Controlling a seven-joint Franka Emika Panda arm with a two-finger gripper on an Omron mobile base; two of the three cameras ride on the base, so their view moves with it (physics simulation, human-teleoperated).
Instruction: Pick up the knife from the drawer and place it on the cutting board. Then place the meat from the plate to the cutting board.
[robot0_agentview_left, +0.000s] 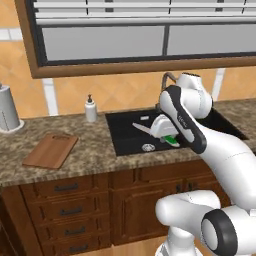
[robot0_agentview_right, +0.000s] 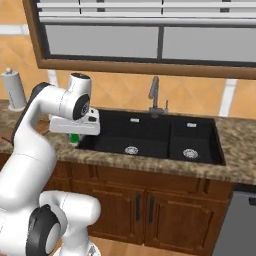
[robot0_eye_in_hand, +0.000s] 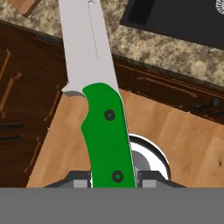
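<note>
Hand view first: I've got the knife (robot0_eye_in_hand: 107, 131) clamped between the fingers at the butt end of its green handle, pale blade running away from the gripper (robot0_eye_in_hand: 114, 177) toward the granite counter edge (robot0_eye_in_hand: 166, 52).

Using the sink (robot0_agentview_left: 130, 137) as my landmark — from the left base view the gripper (robot0_agentview_left: 167, 134) hangs over the sink's front part, and the blade pokes out leftward above the black basin, clear of its walls as far as I can tell. The cutting board (robot0_agentview_left: 51, 150) lies flat on the counter well left of the sink, near the counter's front edge, with bare granite between the two. A soap bottle (robot0_agentview_left: 90, 109) stands just off the sink's back-left corner against the wall, and a paper towel roll (robot0_agentview_left: 7, 107) sits further left still, behind the board.

From the right base view the gripper (robot0_agentview_right: 75, 131) is at the sink's left rim — the faucet (robot0_agentview_right: 155, 95) is behind the basin, well apart from the hand.
</note>
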